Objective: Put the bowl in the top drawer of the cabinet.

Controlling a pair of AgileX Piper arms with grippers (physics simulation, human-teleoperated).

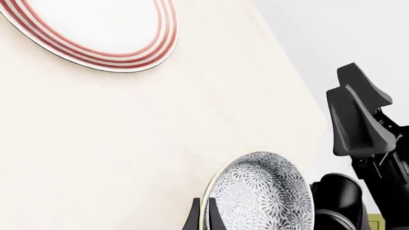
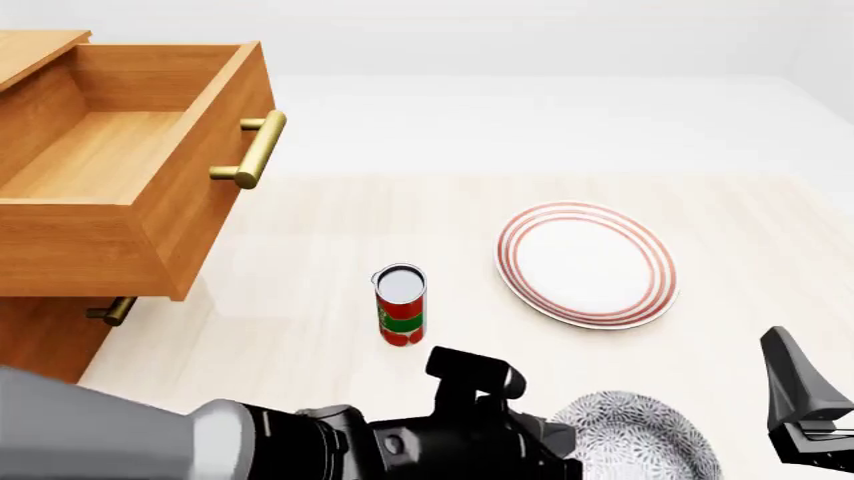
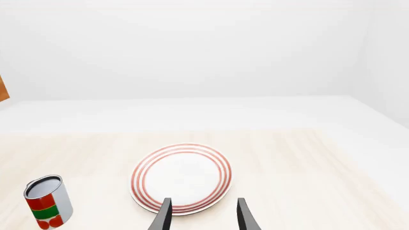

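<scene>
The bowl [image 2: 638, 438] is sitting at the bench's [image 2: 307, 330] near edge, mouth upward, its rim clamped in the left claw [image 1: 203, 218]. Beyond it a plate [image 2: 587, 263] is lying flat, with a can [image 2: 399, 304] standing upright further left. The top drawer [image 2: 127, 170] is jutting open from the cabinet [image 2: 40, 335] at far left. The right claw [image 3: 203, 215] is hovering at the bench's near right, well short of the plate, fingers apart.
</scene>
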